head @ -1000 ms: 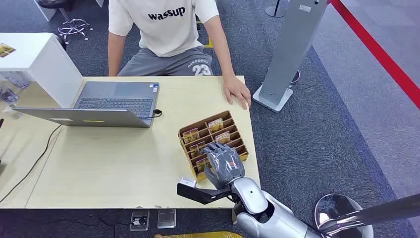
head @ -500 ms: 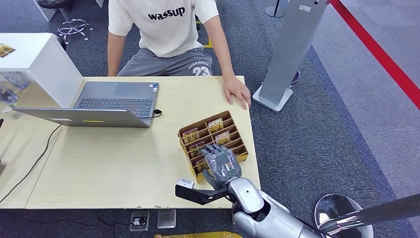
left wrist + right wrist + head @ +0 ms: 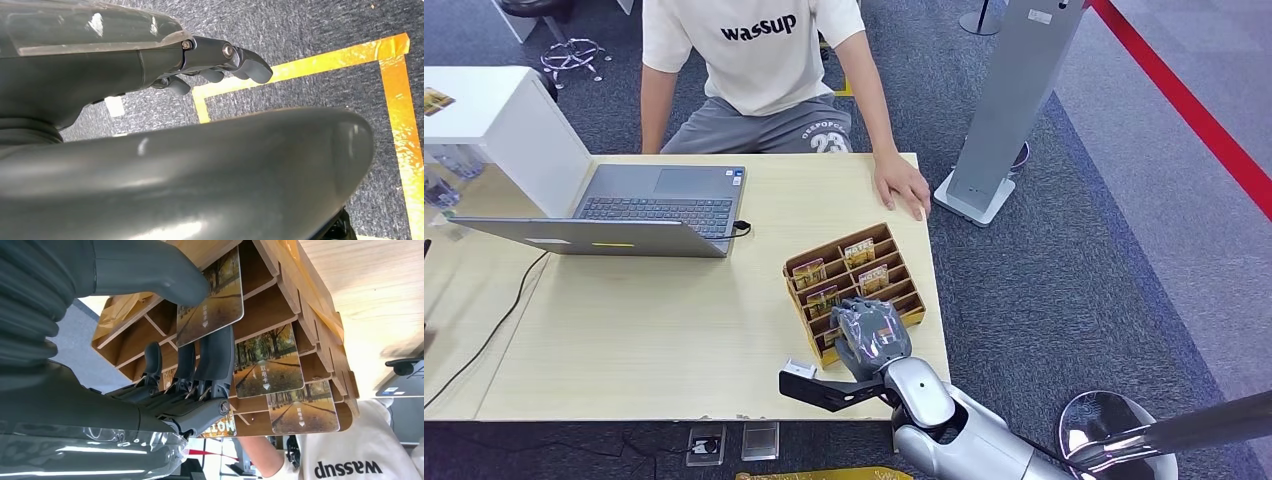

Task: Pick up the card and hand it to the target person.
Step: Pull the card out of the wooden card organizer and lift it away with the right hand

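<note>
Right hand pinches a card (thumb against fingers) in the wooden organizer.

Shirt reads "wassup" (shorts: perhaps "23").

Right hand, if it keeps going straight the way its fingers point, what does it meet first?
Probably the wooden card holder. The right hand already pinches a card at the near slots; depth is unclear.

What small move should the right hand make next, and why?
Probably lift the card straight up out of the wooden card holder: in the right wrist view the right hand pinches it between thumb and finger, but its lower part seems to sit in the slot.
</note>
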